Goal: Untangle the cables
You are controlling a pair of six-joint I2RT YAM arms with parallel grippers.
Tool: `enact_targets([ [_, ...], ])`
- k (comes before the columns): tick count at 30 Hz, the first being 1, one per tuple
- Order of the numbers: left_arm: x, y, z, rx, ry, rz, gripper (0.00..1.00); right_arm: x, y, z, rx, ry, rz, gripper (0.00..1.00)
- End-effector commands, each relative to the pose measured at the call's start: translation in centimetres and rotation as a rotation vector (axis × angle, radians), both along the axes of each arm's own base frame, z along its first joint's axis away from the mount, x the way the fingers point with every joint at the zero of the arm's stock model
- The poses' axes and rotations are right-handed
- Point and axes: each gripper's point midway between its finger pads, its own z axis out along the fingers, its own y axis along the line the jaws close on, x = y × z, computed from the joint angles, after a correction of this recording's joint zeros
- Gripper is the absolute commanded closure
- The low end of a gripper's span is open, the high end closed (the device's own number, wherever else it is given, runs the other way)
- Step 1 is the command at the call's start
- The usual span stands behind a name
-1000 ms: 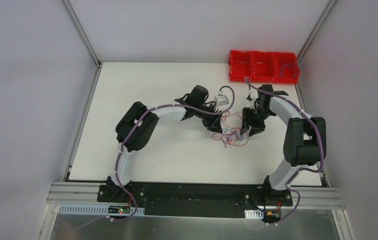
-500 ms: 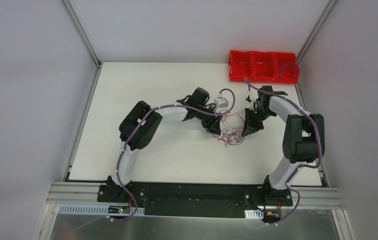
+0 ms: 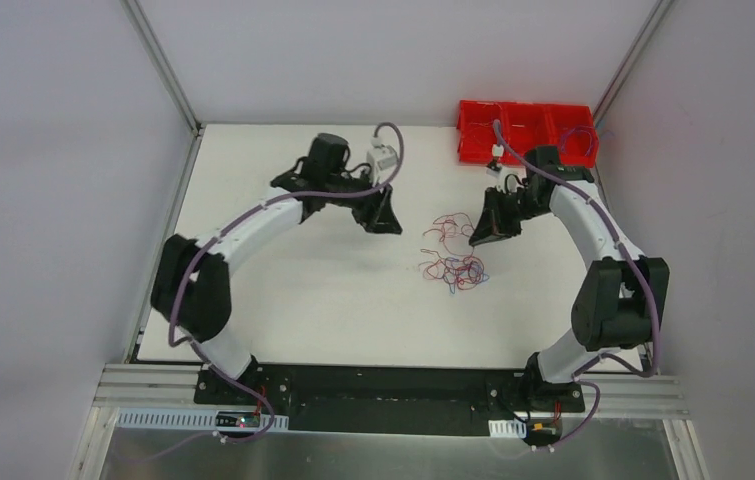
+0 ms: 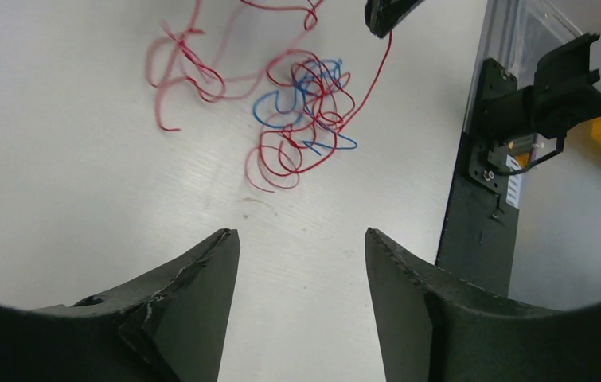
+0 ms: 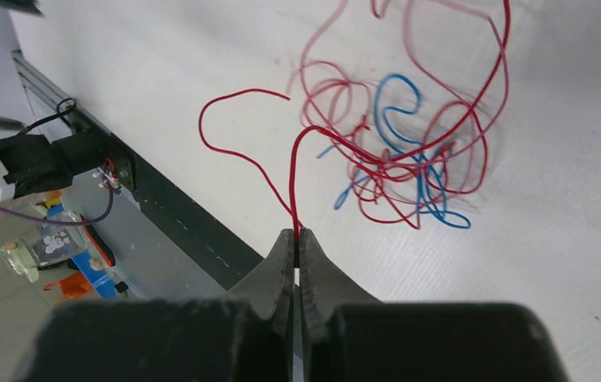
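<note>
Right wrist view: the right fingers [image 5: 279, 259] are pressed together partway along one red strand, which rises from the tips and arcs into the bunch.
Left arm: the left fingers [image 4: 201, 274] are spread wide and hold nothing. They hang over the desk [image 3: 283, 290], to the left of the bunch and apart from it.
Tangle: the cables [image 3: 453, 262] lie in a loose knot mid-desk, between the two arms, with a few red loops reaching toward the right arm.
Step in hand: probably drawing the pinched strand out of the knot.
Doing it well: pull slowly and low, along the strand's own line and away from the bunch. If the whole knot drags along, the left fingers should come down to pin the rest.
Wire: hair-thin, mostly red with some blue, curly and springy. It looks light enough to slide, and likely to snag where strands cross.
Desk surface: white, smooth and matte, so it probably offers little grip.
Far right corner: a red bin [image 3: 525, 130] of sectioned plastic.
</note>
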Motion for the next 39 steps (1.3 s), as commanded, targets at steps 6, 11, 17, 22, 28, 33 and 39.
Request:
enact_targets([
  [6, -0.2, 3.5, 13.8, -0.111, -0.395, 0.003, 0.35, -1.2, 6.8, 14.2, 0.156, -0.456, 0.282, 1.00],
  [11, 0.3, 2.6, 17.2, -0.174, -0.488, 0.005, 0.33, -1.4, 9.7, 19.4, 0.195, -0.609, 0.326, 1.00],
  [17, -1.0, 0.6, 15.9, -0.176, -0.489, -0.053, 0.30, -0.8, 12.4, 25.8, 0.277, -0.740, 0.299, 1.00],
  [22, 0.2, 1.5, 11.4, -0.136, -0.386, 0.079, 0.32, -0.6, 12.8, 32.6, 0.366, -0.890, 0.230, 1.00],
  [28, 1.1, 2.7, 11.1, -0.171, -0.351, 0.183, 0.32, -1.6, 13.5, 38.5, 0.487, -0.958, 0.181, 1.00],
  [33, 1.3, 2.3, 12.8, -0.216, -0.352, 0.195, 0.29, -2.1, 14.1, 40.4, 0.539, -0.989, 0.172, 1.00],
  [39, 0.8, 1.5, 16.5, -0.312, -0.341, 0.170, 0.27, -3.2, 14.8, 40.6, 0.555, -0.997, 0.215, 1.00],
])
